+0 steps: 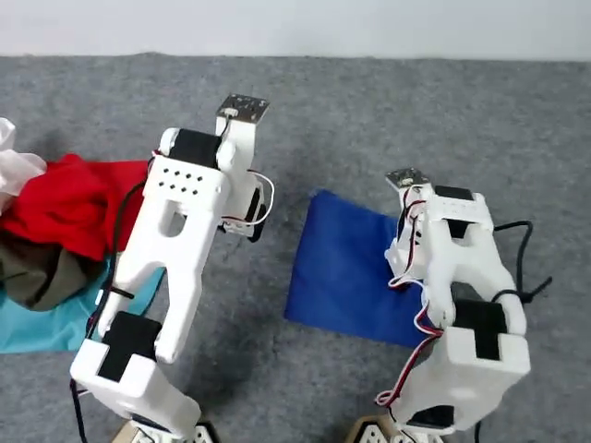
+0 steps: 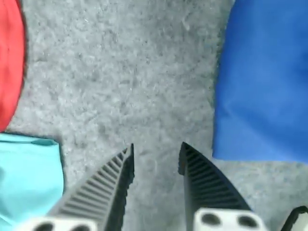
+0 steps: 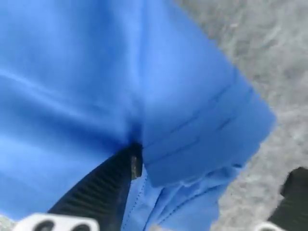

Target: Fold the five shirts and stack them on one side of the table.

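Note:
A folded blue shirt [image 1: 340,268] lies flat on the grey carpet between the two arms. My left gripper [image 2: 156,153] hovers open over bare carpet, with the blue shirt [image 2: 264,82] to one side and a red shirt [image 2: 9,62] and a cyan shirt [image 2: 26,175] to the other. My right gripper [image 3: 211,166] is open wide at the blue shirt's [image 3: 96,72] right edge. One of its fingers [image 3: 118,175] is tucked under a folded layer of the cloth, the other stands off past the hem.
A loose pile sits at the table's left edge: a red shirt [image 1: 74,203] on top, an olive one [image 1: 42,272], a cyan one [image 1: 55,323] beneath, and a white one [image 1: 14,166] at the far edge. A pale wall [image 1: 295,28] bounds the back.

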Motion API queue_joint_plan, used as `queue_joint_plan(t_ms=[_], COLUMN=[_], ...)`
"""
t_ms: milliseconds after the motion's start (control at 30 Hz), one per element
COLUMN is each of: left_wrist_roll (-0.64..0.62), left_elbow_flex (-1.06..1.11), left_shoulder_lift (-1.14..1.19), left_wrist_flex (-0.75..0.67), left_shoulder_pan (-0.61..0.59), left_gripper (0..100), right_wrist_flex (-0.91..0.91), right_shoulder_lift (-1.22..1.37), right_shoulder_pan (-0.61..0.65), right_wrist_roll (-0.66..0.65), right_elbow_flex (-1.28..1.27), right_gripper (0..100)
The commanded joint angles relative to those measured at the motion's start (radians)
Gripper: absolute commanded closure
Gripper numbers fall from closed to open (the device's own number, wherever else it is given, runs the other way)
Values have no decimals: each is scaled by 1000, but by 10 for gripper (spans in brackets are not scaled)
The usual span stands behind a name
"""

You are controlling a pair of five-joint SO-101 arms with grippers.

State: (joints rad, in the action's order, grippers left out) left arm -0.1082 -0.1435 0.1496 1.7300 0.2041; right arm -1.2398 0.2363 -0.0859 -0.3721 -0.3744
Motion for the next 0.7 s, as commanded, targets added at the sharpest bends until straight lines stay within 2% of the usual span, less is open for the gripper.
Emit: queue_joint_plan(t_ms=[0, 167, 233, 467, 667], left_wrist_roll=[12, 12, 12, 12, 12], left_elbow_flex=[1, 1, 1, 1, 1], left_shoulder_lift=[-49, -49, -49, -49, -49], left_wrist_flex=[28, 28, 28, 28, 28], left_shoulder_pan=[-6, -6, -6, -8, -8], left_gripper=[855, 855, 855, 855, 856], right_wrist_flex=[18, 16, 18, -2, -51], right_shoulder_lift=[33, 38, 39, 31, 31], right_shoulder_pan=[-12, -12, -12, -36, -203], right_wrist_roll=[12, 12, 12, 11, 9], right_elbow_flex=[20, 49, 63, 150, 328], right_gripper=[691, 946, 995, 990, 990])
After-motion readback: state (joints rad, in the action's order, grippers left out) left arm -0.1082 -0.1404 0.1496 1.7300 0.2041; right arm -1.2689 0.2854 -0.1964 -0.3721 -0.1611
